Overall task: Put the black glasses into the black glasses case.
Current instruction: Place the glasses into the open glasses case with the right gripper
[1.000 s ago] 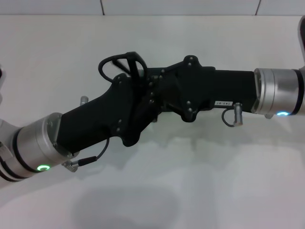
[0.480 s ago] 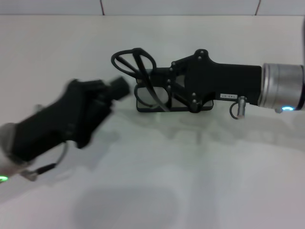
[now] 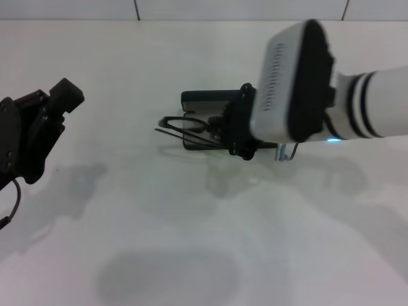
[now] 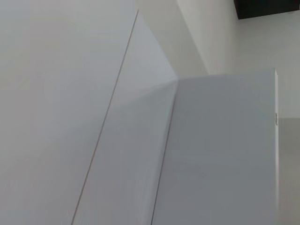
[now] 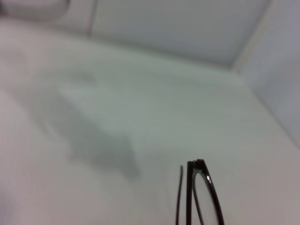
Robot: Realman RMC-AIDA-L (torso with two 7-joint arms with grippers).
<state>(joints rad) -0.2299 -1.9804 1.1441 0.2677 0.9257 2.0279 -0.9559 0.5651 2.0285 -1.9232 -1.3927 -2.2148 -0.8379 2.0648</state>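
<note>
The black glasses case (image 3: 205,100) lies open on the white table, mid-scene, partly hidden behind my right gripper. My right gripper (image 3: 220,129) reaches in from the right, its wrist turned over, and is shut on the black glasses (image 3: 180,124). It holds them over the middle of the case, with the lenses sticking out to the left and the temple arms running back over the case. The glasses also show in the right wrist view (image 5: 202,192), close up, with bare table beyond. My left gripper (image 3: 39,124) is drawn back at the far left, well away from the case.
The white table (image 3: 191,217) runs out to a pale wall along the back edge. The left wrist view shows only pale wall panels and a dark corner (image 4: 267,7).
My left arm has pulled away to the far left. My right wrist has rolled over, turning the glasses from upright loops to a flatter pose at the case.
</note>
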